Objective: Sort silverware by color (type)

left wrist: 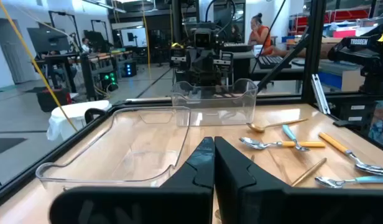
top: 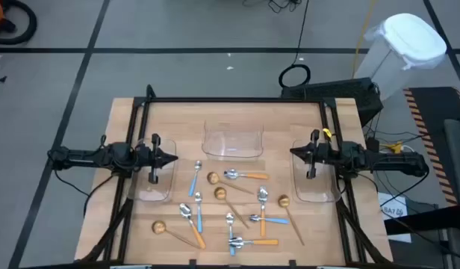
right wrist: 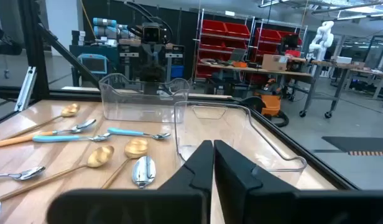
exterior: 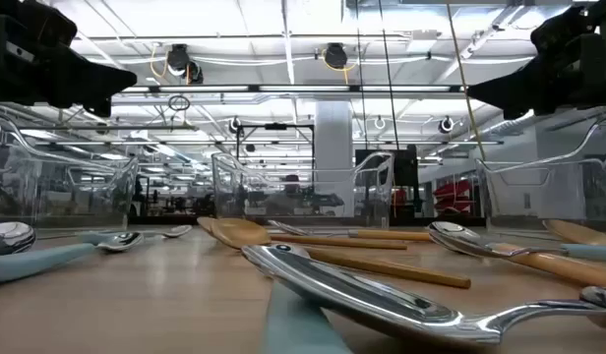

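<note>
left gripper (top: pixel 169 158): hovers over the left tray (top: pixel 140 193), fingers pressed together, holding nothing.
nearest to it: a blue-handled spoon (top: pixel 194 178), just inboard of its tip and slightly toward the table's front edge; handle runs nearly front-to-back, a little slanted.
spoon scatter (top: pixel 230 205): all silverware lies loose on the wood between the two arms and forward of both, none in any tray.
gold spoons: one (top: pixel 175 231) lies forward of the left gripper, handle angled toward the centre; another (top: pixel 290 211) lies forward of the right gripper, handle slanting away to the front.
middle tray (top: pixel 232 143): between the grippers, behind the scatter, holds no spoons.
right gripper (top: pixel 293 152): over the right tray (top: pixel 314 187), fingers closed, holding nothing.
judgement: the left arm looks nearer a clean first pick; it would need to open, reach inward and turn to cross that handle.
</note>
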